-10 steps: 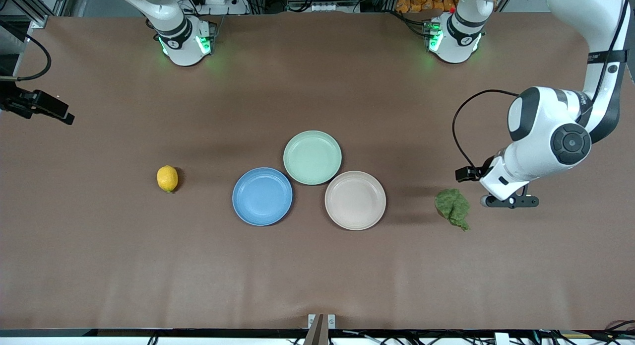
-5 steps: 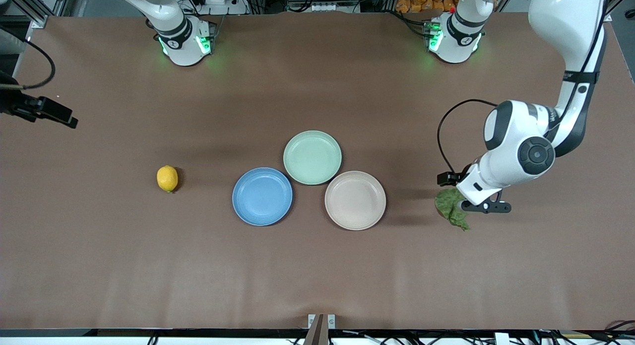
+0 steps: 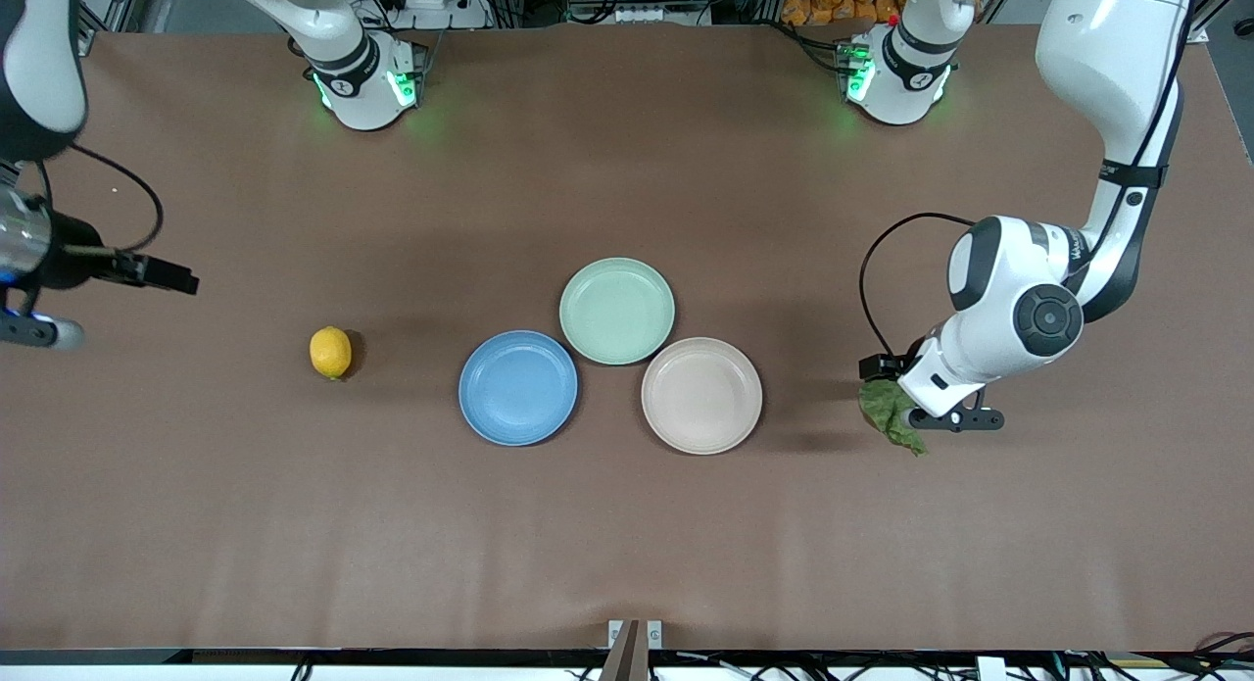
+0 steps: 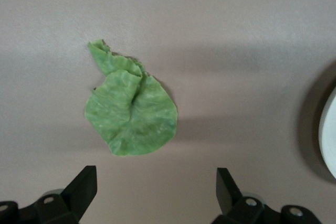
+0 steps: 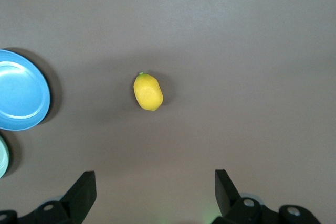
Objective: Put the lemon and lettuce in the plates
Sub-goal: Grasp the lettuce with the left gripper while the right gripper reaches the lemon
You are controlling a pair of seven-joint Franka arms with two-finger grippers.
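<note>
Left end effector [image 4: 152, 187] spread above lettuce [image 4: 131, 111], right end effector [image 5: 152, 187] spread, seemingly short of lemon [image 5: 148, 92]

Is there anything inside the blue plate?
No. The blue plate is bare; nothing covers it. The lemon sits on the table toward the right arm's end, and the lettuce lies toward the left arm's end.
</note>
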